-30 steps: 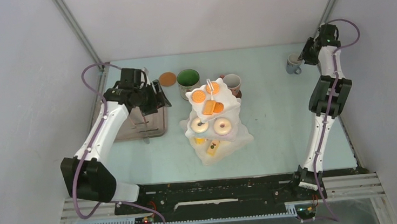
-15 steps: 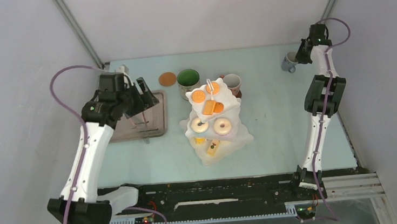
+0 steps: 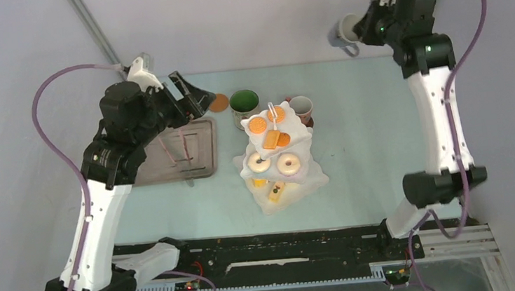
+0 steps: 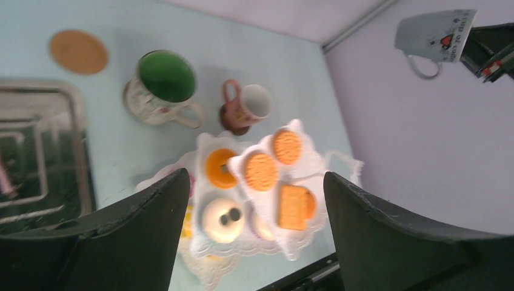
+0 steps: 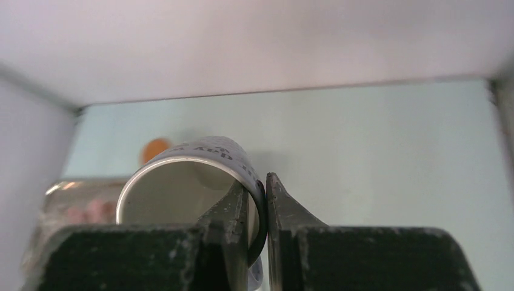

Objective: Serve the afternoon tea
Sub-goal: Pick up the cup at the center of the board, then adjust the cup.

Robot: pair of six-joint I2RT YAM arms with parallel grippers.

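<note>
The right gripper [image 3: 369,27], at the upper right of the top view, is clamped tight on the rim of the pale mug [image 3: 343,33], one finger inside the wall and one outside. It holds the mug in the air, tipped on its side with the mouth toward the right of the frame. The left gripper [image 3: 192,95], at the upper left, is spread wide and holds nothing. It hangs above the far edge of the tray [image 3: 204,170], where the tongs [image 3: 169,152] lie. The stand [image 3: 316,177] sits mid-table [image 3: 384,176], with biscuits [image 3: 258,125] on the top tier, donuts [image 3: 288,163] on the middle one and cakes [image 3: 276,192] on the lowest. Just behind the stand are the green mug [image 3: 244,103] and, to its right, the pink mug [image 3: 300,106]. A bare coaster [image 4: 78,52] lies left of the green mug, near the tray's far corner.
</note>
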